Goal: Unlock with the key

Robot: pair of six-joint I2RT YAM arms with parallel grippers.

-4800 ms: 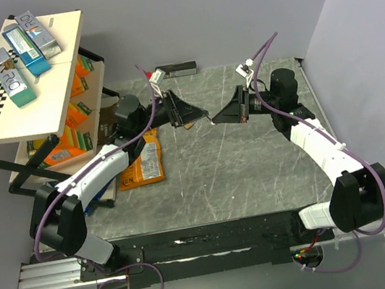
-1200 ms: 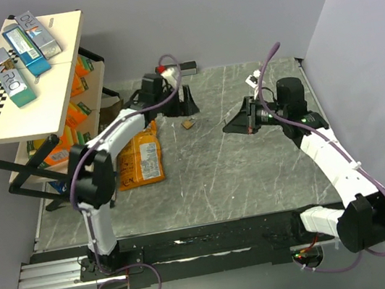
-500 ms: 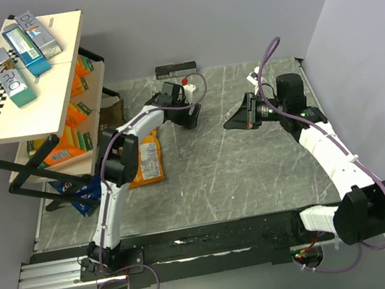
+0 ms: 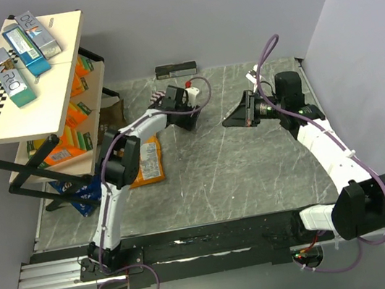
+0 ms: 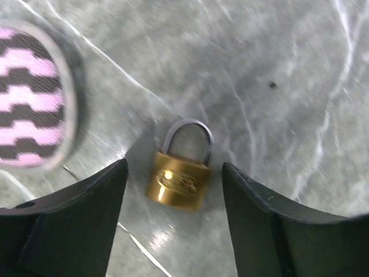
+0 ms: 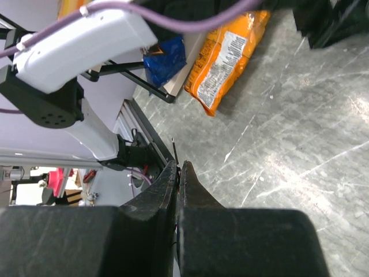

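On the table the left claw gapes around the padlock; the right claw pinches the key at its tips.

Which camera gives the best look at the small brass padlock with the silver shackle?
The left wrist view: the small brass padlock lies flat on the grey marbled table between the open jaws, shackle seemingly shut. From the top view the left arm hides it. The right wrist view misses it.
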